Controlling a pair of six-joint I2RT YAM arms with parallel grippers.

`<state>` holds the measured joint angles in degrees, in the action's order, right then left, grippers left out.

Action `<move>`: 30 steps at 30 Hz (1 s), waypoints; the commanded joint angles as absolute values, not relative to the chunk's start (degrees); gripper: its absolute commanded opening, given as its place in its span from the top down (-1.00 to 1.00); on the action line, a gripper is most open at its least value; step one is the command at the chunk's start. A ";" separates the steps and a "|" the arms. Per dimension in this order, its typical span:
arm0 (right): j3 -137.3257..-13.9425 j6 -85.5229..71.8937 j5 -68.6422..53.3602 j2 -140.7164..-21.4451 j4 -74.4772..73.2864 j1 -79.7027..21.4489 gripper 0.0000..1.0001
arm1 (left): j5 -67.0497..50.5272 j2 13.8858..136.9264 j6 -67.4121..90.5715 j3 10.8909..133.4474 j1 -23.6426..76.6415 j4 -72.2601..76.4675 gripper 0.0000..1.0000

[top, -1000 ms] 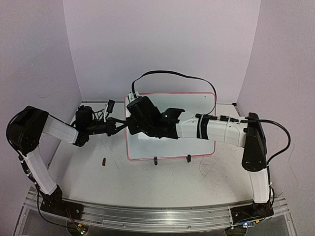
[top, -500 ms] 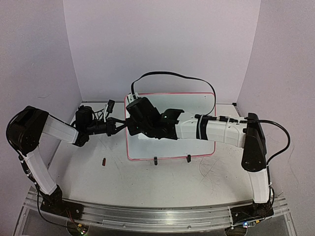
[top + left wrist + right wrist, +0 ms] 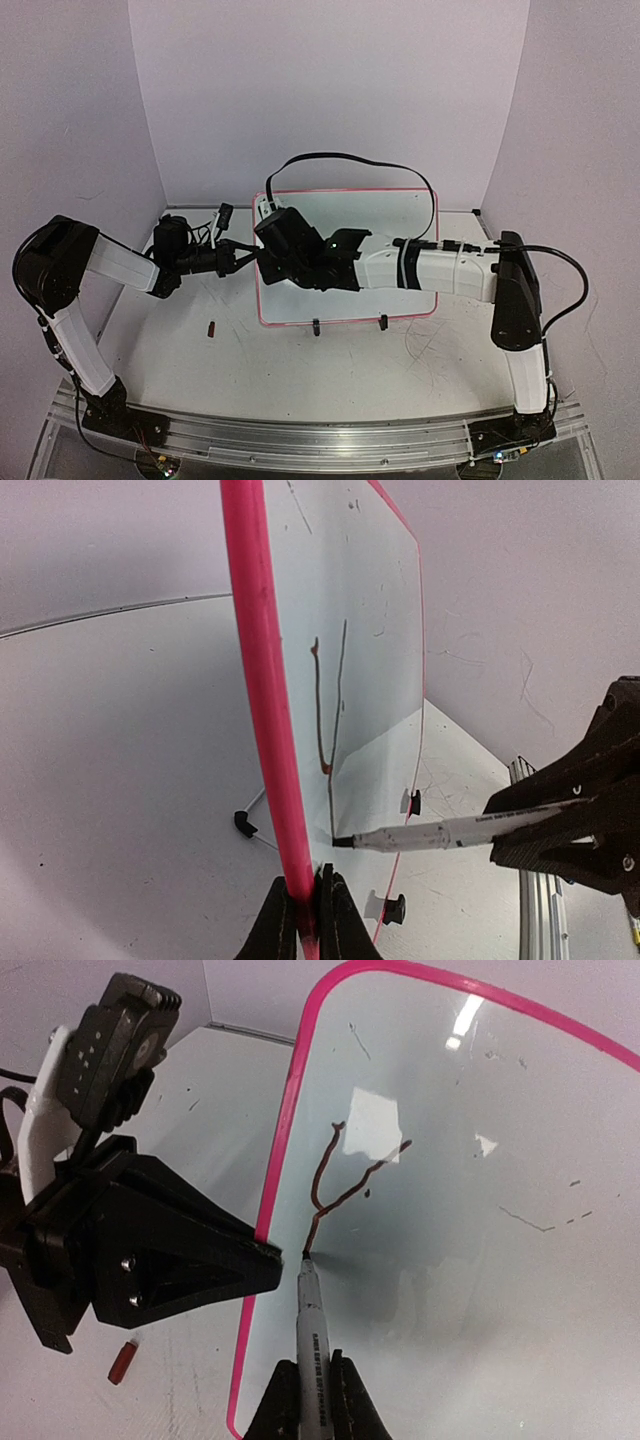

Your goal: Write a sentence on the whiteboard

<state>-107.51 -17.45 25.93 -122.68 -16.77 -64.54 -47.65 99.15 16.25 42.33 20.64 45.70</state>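
Note:
The whiteboard (image 3: 400, 215) stands tilted on two black clip feet (image 3: 316, 326) and has a pink frame. My left gripper (image 3: 257, 255) is shut on its left frame edge; the left wrist view shows the fingers (image 3: 308, 905) clamping the pink rim. My right gripper (image 3: 312, 1395) is shut on a white marker (image 3: 311, 1320) whose tip touches the board (image 3: 480, 1260) near that edge. Of the sentence only a thin dark Y-shaped stroke (image 3: 340, 1175) shows, ending at the tip. The marker (image 3: 440, 832) and stroke (image 3: 322, 710) also show in the left wrist view.
A small red marker cap (image 3: 212, 327) lies on the scratched tabletop left of the board; it also shows in the right wrist view (image 3: 122, 1361). A black cable (image 3: 350, 158) loops above the right wrist. Purple walls enclose the table on three sides.
My right wrist and the marker have shifted slightly down and to the left along the board. The left arm and the board have not moved.

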 commanded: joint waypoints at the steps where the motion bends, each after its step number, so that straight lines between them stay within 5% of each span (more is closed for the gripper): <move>1: -105.99 -18.89 26.63 -121.20 -18.12 -64.25 1.00 | -46.49 97.32 11.87 41.95 21.55 46.66 1.00; 15: -108.48 -18.05 24.76 -118.82 -17.37 -64.47 1.00 | -46.35 97.31 11.78 41.80 21.53 46.67 1.00; 30: -94.77 -13.55 26.72 -105.96 -10.35 -64.96 1.00 | -44.73 97.16 12.13 41.40 21.50 45.88 1.00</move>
<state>-95.69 -16.49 25.80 -106.91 -13.46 -64.95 -47.67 98.84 16.23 42.16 20.64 45.67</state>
